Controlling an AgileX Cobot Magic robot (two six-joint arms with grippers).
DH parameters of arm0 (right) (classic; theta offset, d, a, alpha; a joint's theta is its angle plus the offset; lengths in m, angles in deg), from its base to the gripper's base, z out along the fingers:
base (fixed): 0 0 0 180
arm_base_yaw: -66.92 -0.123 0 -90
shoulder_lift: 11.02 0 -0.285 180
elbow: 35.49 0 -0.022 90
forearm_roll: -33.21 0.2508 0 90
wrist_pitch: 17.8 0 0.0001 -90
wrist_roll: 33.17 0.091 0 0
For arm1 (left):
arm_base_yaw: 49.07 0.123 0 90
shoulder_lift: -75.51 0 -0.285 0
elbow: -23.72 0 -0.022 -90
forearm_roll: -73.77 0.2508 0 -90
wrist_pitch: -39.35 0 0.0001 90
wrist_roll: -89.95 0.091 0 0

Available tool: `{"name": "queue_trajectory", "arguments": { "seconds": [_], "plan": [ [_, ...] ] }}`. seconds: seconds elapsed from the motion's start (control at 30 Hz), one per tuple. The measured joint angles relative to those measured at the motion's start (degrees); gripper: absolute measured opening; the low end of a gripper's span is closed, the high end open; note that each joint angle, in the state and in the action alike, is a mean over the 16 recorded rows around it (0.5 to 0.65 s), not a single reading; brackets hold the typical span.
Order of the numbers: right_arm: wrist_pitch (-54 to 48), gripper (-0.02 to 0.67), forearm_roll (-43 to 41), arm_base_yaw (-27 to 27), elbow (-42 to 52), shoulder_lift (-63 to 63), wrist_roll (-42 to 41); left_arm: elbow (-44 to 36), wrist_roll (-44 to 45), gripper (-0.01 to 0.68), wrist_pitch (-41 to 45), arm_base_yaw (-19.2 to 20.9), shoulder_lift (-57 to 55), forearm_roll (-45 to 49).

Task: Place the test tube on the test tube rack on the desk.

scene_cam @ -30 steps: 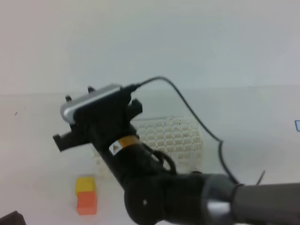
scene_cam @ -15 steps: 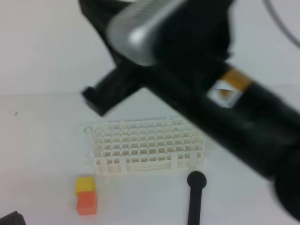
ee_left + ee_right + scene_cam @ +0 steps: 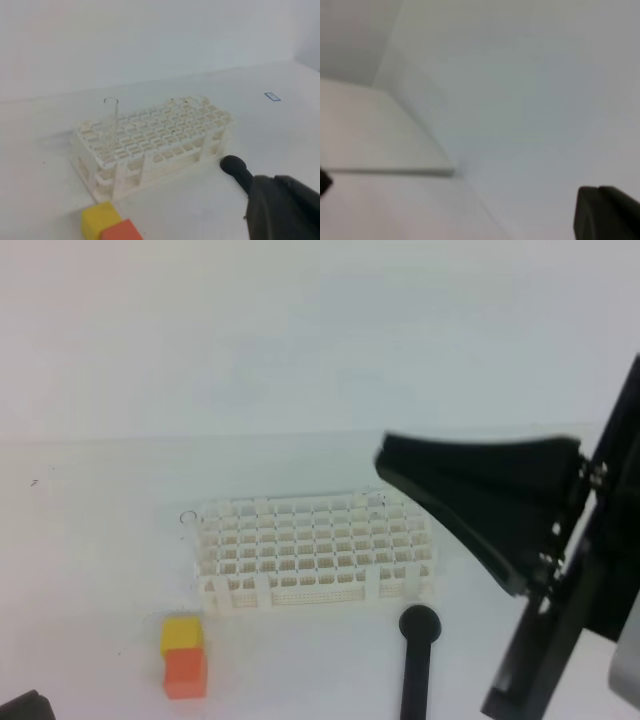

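The white test tube rack (image 3: 315, 550) stands on the white desk (image 3: 90, 570). The clear test tube (image 3: 111, 120) stands upright in a hole at the rack's left end; in the high view only its rim (image 3: 188, 518) shows faintly. My right gripper (image 3: 480, 505) is raised at the right, close to the camera and well clear of the rack. In the right wrist view one black finger (image 3: 605, 212) shows at the right and a dark sliver at the left edge, wide apart with nothing between. A black part of my left gripper (image 3: 282, 210) shows low in the left wrist view.
A black round-headed stick (image 3: 418, 640) lies in front of the rack's right end; it also shows in the left wrist view (image 3: 235, 167). A yellow-and-orange block stack (image 3: 184, 655) stands in front of the rack's left end. A dark object (image 3: 20, 705) sits at the bottom left corner.
My right arm, which covered the rack's left part, has swung up and off to the right. The rack is now uncovered, with the tube standing in it.
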Motion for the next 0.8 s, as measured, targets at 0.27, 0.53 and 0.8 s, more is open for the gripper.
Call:
{"name": "queue_trajectory", "arguments": {
  "seconds": [0.27, 0.53, 0.8],
  "plan": [
    [-3.76, -0.001, 0.15, 5.58, 12.63, 9.62, -0.02, 0.00, 0.00, -0.001, 0.44, 0.03, -0.06, 0.00],
    [-8.38, -0.001, 2.02, 19.96, 25.28, 23.09, -0.05, 0.00, 0.00, -0.001, 0.94, 4.91, -0.11, 0.00],
    [-18.05, -0.001, 5.65, 40.95, 33.87, 37.99, -0.05, 0.00, 0.00, -0.001, 1.02, 21.85, -0.11, 0.00]
  ]
}}
